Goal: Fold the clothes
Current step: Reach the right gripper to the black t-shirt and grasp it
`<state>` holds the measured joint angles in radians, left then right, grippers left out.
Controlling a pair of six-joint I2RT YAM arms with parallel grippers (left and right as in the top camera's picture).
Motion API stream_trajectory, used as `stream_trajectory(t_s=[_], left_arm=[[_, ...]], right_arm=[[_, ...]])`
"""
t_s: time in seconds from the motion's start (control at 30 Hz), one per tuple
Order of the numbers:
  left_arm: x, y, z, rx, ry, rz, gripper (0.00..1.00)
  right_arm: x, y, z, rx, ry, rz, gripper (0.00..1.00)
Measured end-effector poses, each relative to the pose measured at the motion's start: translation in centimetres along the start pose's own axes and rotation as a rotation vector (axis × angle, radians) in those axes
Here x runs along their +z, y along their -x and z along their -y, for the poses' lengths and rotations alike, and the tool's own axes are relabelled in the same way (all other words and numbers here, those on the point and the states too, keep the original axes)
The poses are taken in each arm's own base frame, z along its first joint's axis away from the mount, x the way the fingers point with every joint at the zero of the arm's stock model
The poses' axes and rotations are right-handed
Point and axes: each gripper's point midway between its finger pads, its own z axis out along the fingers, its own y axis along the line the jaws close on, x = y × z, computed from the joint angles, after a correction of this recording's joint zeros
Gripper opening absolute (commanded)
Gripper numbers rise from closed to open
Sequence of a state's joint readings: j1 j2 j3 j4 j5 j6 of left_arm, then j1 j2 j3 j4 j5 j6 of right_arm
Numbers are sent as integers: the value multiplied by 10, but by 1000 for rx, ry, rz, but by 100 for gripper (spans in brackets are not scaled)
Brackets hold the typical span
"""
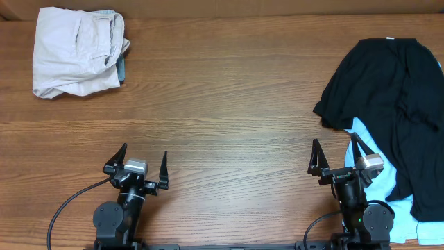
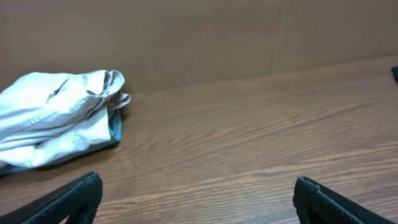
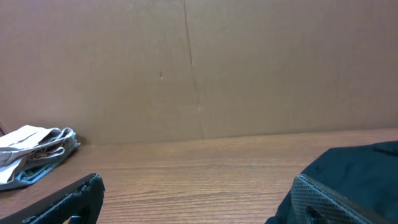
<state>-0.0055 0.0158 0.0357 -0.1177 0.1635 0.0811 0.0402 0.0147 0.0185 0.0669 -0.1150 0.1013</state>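
My left gripper hangs near the front edge of the wooden table, its fingers wide apart and holding nothing. My right gripper is spread the same way, also holding nothing. The black shirt lies crumpled on the right side, just beyond my right fingers, and reaches the right edge of the view. It lies over a light-blue T-shirt. Seen from above, one right finger crosses the edge of this T-shirt, but I cannot tell if it touches. The folded beige trousers lie in the far left corner, well apart from my left fingers. A wide stretch of wood separates the two piles. A cardboard wall stands behind the far edge.
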Motion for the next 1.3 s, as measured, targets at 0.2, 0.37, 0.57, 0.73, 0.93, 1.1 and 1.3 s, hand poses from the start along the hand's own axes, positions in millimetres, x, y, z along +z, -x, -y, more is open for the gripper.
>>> stream_trajectory(t_s=[0.2,0.37,0.57,0.73,0.93,1.1,1.3], left_arm=[[-7,19,1,-1,-7,-7,100],[-10,49,-1,-5,-12,-30,100],[5,88,-6,-30,-25,-196,100],[29,110,-12,-41,-42,-366,100],[62,121,-19,-64,-62,-549,100],[89,118,-23,-73,-67,-605,100],[108,88,-18,-101,-107,-694,100]], right_arm=[[-2,12,-4,-1,11,4,100],[-6,46,-11,-15,15,22,100],[6,70,-13,-29,-3,-101,100],[27,91,-14,-27,-24,-262,100],[64,100,-11,-4,-55,-497,100],[100,79,-2,23,-79,-677,100],[126,20,16,39,-128,-850,100]])
